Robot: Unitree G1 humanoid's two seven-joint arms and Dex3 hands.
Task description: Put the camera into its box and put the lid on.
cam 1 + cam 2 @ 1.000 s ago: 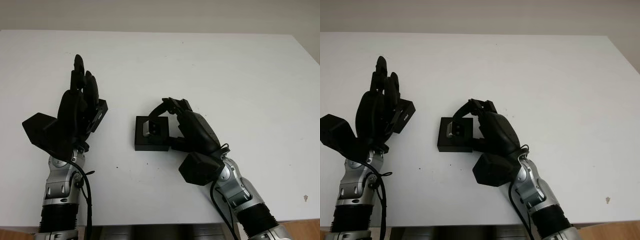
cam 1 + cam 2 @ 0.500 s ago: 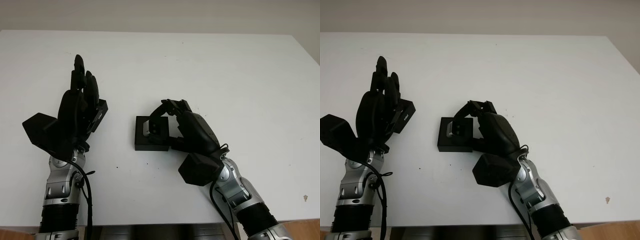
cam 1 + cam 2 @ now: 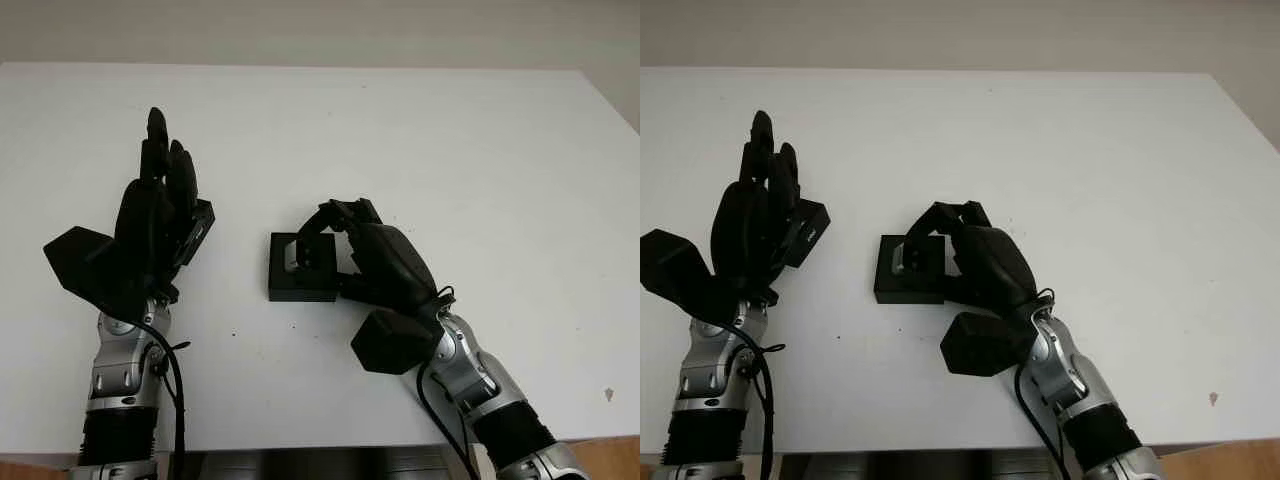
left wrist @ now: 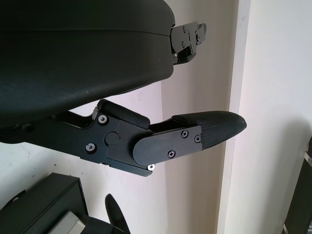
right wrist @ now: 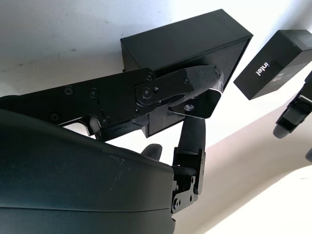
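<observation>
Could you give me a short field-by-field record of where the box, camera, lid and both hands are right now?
box: open black box near the middle of the white table
camera: silver camera at the box's opening, sticking up above the rim
lid: black lid off the box, on the table to its left, beside the left hand
right hand: right hand at the box's right side, fingers curled over the camera
left hand: left hand raised beside the lid, open, holding nothing
not yet done: camera fully in the box, lid on the box
</observation>
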